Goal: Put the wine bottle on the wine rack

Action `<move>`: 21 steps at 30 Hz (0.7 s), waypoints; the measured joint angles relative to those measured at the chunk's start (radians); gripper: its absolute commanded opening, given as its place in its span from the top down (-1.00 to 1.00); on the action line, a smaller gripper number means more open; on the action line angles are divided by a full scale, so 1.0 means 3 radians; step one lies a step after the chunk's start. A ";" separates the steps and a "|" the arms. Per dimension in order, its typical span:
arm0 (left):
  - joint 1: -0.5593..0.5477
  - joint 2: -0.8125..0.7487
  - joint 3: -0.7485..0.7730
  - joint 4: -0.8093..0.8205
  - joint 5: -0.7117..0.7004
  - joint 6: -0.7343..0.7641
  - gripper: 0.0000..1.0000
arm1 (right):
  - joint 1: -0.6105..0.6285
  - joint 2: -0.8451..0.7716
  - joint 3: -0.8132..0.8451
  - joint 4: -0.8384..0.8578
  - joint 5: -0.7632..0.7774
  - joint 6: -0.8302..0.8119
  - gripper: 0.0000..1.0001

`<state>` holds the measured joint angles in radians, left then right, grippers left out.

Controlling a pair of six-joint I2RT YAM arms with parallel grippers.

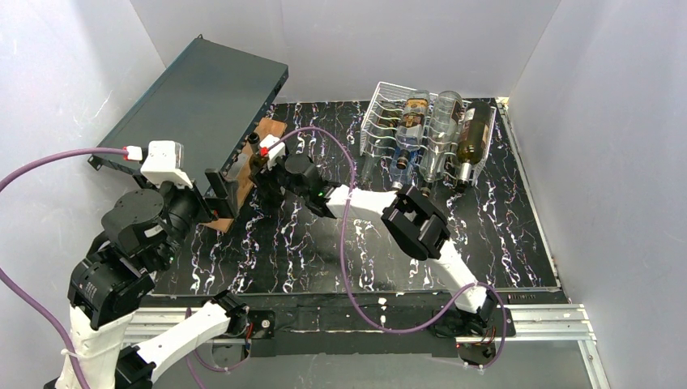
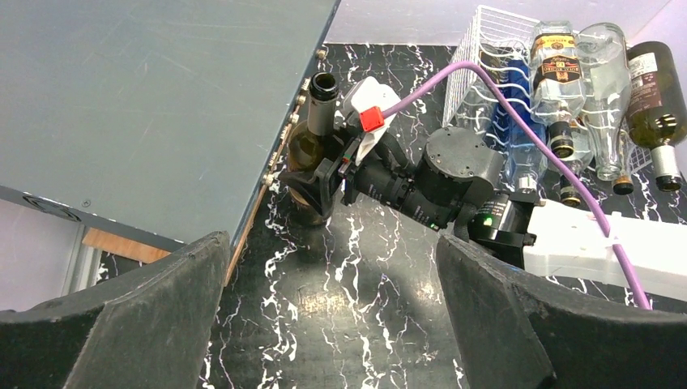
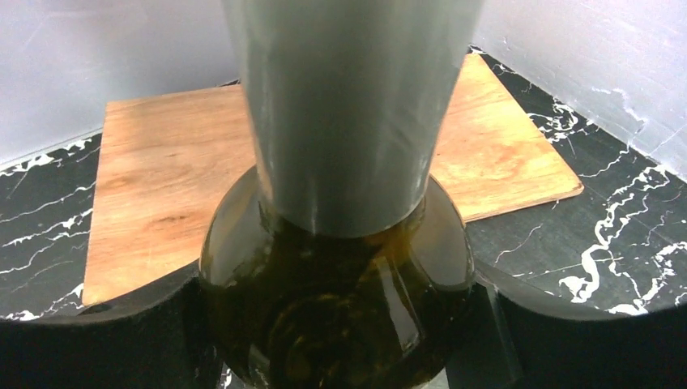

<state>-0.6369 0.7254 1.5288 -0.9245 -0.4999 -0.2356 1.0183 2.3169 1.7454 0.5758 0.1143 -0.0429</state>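
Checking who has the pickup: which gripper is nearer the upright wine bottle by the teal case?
Right. The right gripper is closed around the wine bottle; the left gripper hangs open, apart from it on the near side.

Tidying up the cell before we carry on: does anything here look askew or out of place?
The flat dark-teal case stands out: it sits tilted, not flat, its lower edge over the wooden board, close beside the wine bottle gripped by the right end effector. Nothing looks spilled or broken.

Olive wine bottle (image 2: 308,146) stands upright, seemingly uncorked, far from wine rack (image 1: 374,117).
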 measured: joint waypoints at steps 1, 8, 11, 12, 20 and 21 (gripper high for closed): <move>0.0000 0.0000 0.0000 -0.0004 0.0000 0.0000 -0.97 | 0.0003 0.0000 -0.0001 0.0000 0.0011 -0.0020 -0.07; 0.0000 -0.0001 -0.0057 -0.0020 0.0003 -0.0001 -0.97 | 0.0014 -0.0233 -0.0304 -0.0013 -0.0019 -0.0304 0.82; 0.0000 -0.0003 -0.0078 -0.0025 0.0009 -0.0009 -0.97 | 0.0013 -0.0467 -0.0581 -0.0086 -0.0064 -0.0526 0.97; 0.0000 -0.0003 -0.0093 -0.0023 0.0010 -0.0013 -0.97 | 0.0013 -0.0570 -0.0680 -0.0159 -0.0095 -0.0626 0.97; 0.0000 0.0000 -0.0298 0.0009 0.0050 -0.0089 -0.97 | 0.0009 -0.1277 -0.0900 -0.1708 -0.0498 -0.1513 0.97; 0.0000 0.0001 -0.0333 0.0024 0.0058 -0.0099 -0.97 | 0.0009 -0.1350 -0.0902 -0.1920 -0.0519 -0.1605 0.97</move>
<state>-0.6369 0.7258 1.4288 -0.9173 -0.4824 -0.2653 1.0210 1.9118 1.4750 -0.0002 -0.0414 -0.5243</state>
